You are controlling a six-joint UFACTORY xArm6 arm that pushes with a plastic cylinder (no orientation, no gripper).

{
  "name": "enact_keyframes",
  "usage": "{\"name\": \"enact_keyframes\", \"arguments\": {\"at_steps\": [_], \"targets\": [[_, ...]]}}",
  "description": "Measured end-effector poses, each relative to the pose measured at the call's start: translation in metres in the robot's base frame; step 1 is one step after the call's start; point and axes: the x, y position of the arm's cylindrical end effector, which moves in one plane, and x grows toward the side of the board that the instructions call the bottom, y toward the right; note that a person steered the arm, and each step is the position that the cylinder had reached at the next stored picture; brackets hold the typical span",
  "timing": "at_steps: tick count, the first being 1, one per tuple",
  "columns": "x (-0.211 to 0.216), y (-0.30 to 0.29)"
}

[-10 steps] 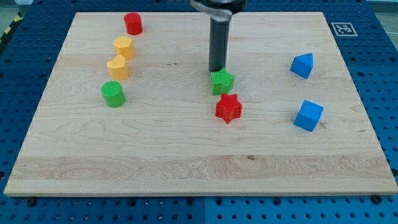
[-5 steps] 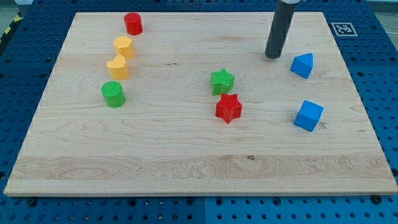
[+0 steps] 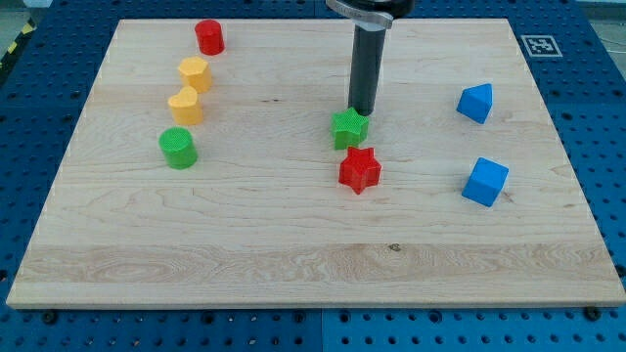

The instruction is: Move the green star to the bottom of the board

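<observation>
Touching the single green star (image 3: 349, 128) from the view's top, my tip (image 3: 362, 112) stands above one red star (image 3: 359, 169).

My tip (image 3: 361, 112) sits at the upper right edge of the green star (image 3: 349, 128), which lies just above the red star (image 3: 359, 169) on the table (image 3: 293, 254).

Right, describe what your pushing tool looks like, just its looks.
It is a straight, smooth rod, dark grey to black, round in section. At the view's top it enters a wider collar with a pale metallic rim. My tip is cut flat and plain. No cables, markings or claw show on it.
</observation>
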Motion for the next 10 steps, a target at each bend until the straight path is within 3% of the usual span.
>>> {"name": "enact_keyframes", "arguments": {"at_steps": [3,6,7,10], "targets": [[0.052,-0.017],[0.041,-0.066],[0.056,-0.075],[0.172,-0.075]]}}
